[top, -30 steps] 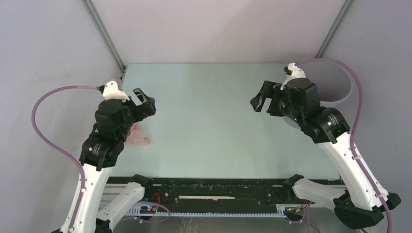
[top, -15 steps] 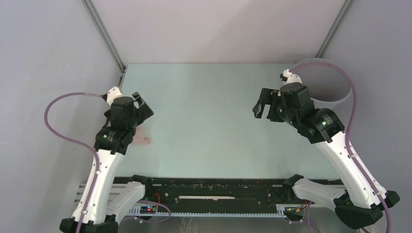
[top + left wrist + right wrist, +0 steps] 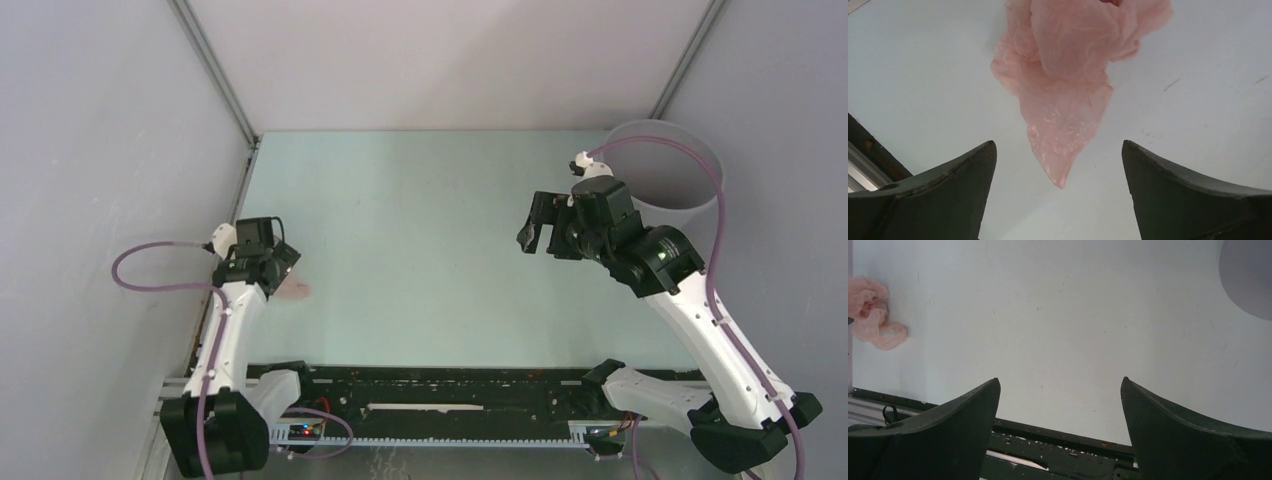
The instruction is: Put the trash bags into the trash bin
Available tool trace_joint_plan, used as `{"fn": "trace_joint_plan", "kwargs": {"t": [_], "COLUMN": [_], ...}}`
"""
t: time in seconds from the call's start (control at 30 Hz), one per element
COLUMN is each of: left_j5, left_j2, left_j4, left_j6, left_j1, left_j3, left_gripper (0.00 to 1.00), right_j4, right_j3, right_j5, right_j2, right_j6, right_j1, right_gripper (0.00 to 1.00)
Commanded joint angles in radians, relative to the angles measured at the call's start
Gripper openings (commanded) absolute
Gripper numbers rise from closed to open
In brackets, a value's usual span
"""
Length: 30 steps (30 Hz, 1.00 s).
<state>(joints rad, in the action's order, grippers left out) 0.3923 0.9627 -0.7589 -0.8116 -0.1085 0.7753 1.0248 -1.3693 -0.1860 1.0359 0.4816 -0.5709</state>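
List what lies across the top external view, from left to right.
left gripper → right gripper → trash bin. The pink trash bag is left out because it lies partly under the left gripper.
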Motion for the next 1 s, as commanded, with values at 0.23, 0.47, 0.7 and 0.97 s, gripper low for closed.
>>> {"fn": "trace_joint_plan", "kwargs": {"t": [0.23,0.47,0.7,0.97], "left_j5": [-0.071,-0.163,-0.337,-0.578], "left_j2": [0.239,0.298,0.189,0.150], "left_j4": [0.033,0.046,0.081,0.183], "left_j6": [-0.035,0.079,0.039,-0.122], "left_j1": [-0.052,-0.047,-0.007,0.193], "left_j3": [0.037,0.063,0.015,0.097], "left_gripper": [0.97,0.61,0.24,0.10], "right_j4": [0.023,0.021,0.016,0.009], "right_j3": [0.030,0.046,0.053,0.053], "right_j5": [0.004,-0.015,-0.021,0.018], "right_j2": [0.016,0.017,0.026,0.030], "right_j6": [0.004,0.007,-0.001,-0.004], "right_j1": [-0.003,0.001,0.002,0.002], "right_gripper": [1.00,1.00,1.00,1.00]}}
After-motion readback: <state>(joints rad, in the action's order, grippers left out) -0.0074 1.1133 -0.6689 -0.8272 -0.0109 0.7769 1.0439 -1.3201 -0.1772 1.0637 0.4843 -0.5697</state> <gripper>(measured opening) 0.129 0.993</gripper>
